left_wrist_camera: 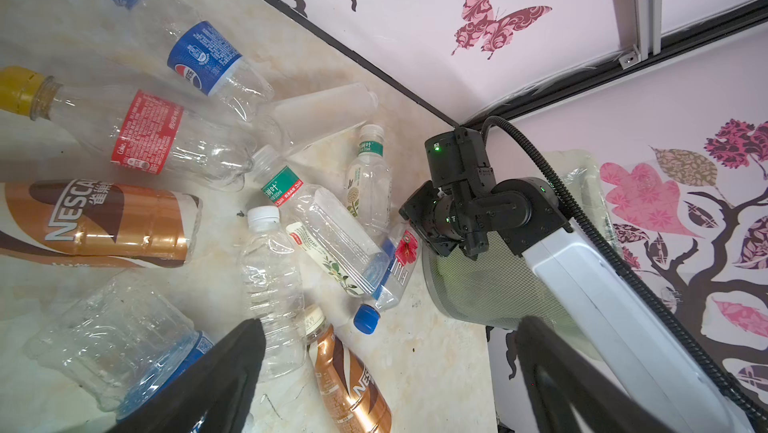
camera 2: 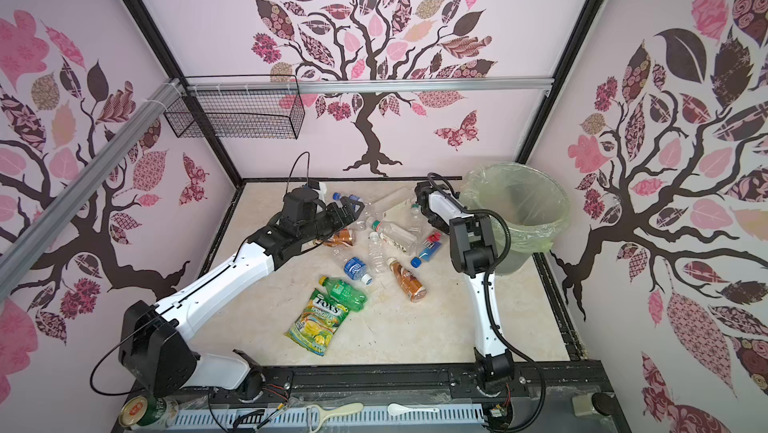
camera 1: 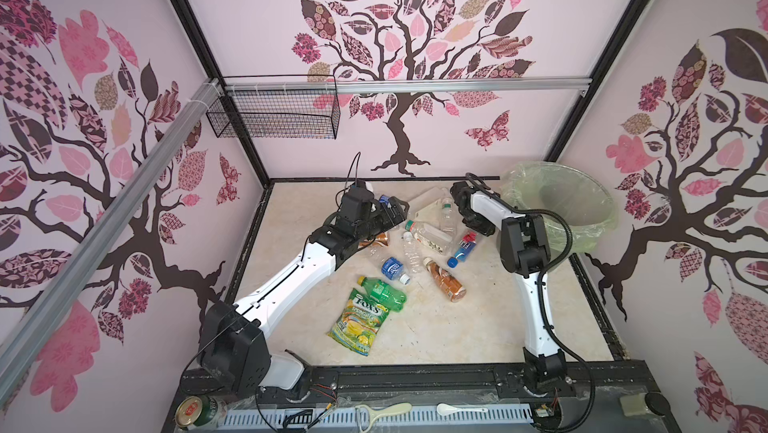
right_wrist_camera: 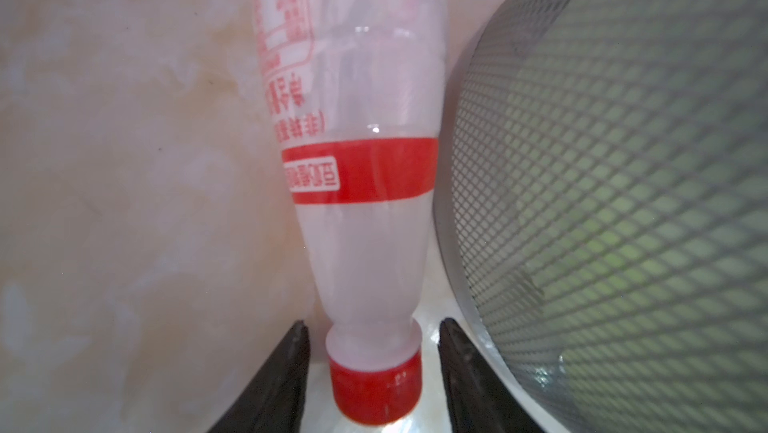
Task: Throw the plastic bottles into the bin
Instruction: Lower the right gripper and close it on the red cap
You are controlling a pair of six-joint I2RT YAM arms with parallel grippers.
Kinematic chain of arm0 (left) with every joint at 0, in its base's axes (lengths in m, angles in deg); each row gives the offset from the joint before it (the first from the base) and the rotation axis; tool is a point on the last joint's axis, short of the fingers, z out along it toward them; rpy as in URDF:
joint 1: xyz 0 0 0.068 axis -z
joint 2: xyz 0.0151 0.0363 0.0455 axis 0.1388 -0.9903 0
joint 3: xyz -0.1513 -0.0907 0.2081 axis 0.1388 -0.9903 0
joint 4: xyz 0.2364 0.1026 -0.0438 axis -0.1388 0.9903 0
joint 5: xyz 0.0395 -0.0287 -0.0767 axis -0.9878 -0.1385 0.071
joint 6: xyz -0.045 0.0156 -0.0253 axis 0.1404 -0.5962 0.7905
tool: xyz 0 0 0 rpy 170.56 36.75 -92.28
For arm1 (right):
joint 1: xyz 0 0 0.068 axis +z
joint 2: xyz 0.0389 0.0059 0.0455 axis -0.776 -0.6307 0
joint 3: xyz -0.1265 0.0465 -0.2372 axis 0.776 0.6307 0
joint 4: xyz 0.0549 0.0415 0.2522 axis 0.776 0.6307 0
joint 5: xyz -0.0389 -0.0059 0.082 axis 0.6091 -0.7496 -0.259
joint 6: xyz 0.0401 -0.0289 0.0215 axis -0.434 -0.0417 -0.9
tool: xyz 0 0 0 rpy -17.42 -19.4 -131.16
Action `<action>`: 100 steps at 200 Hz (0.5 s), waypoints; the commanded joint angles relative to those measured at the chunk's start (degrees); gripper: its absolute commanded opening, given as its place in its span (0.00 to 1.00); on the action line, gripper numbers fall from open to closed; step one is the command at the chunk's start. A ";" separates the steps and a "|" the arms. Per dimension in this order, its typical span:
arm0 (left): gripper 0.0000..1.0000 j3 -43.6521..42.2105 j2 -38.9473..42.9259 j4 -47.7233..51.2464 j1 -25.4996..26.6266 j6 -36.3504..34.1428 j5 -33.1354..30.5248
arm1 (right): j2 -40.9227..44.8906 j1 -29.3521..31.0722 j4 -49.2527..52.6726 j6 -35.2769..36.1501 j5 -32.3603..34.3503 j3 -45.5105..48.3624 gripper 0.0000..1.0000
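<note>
right pincer (right_wrist_camera: pixel 374 325) straddles the cap end of a red-capped bottle (right_wrist_camera: pixel 361 223) lying beside the bin (right_wrist_camera: pixel 623 161), jaws seemingly clear of it. left pincer (left_wrist_camera: pixel 388 325) gapes wide.

Plastic bottles (camera 1: pixel 432 237) lying flat, jumbled mid-table toward 12 o'clock: mostly clear, two brown, green bottle (camera 1: pixel 382 291) at pile's 6 o'clock. Red-capped frosted bottle (right_wrist_camera: pixel 365 244) just beside bin (camera 1: pixel 573 202) wall. Bin upright, green-bag-lined, 2 o'clock corner.

Bottle pile (camera 1: pixel 432 237) clogs far-centre of surface (camera 1: pixel 478 327); bin (camera 1: pixel 598 227) blocks far-right corner, red-capped bottle (right_wrist_camera: pixel 365 210) tight beside its wall. Near-right stretch open.
</note>
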 commanded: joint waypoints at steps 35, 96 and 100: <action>0.98 0.16 -0.70 0.29 0.26 -1.22 -0.60 | -2.07 -1.29 0.37 1.27 0.57 -2.04 0.36; 0.98 0.99 -1.14 0.48 0.26 -0.75 -0.45 | -0.61 -1.32 -1.22 7.31 -1.80 -4.74 0.18; 0.98 1.09 -1.09 0.52 0.25 -0.77 -0.46 | -0.36 -1.28 -1.41 7.75 -2.21 -4.88 0.17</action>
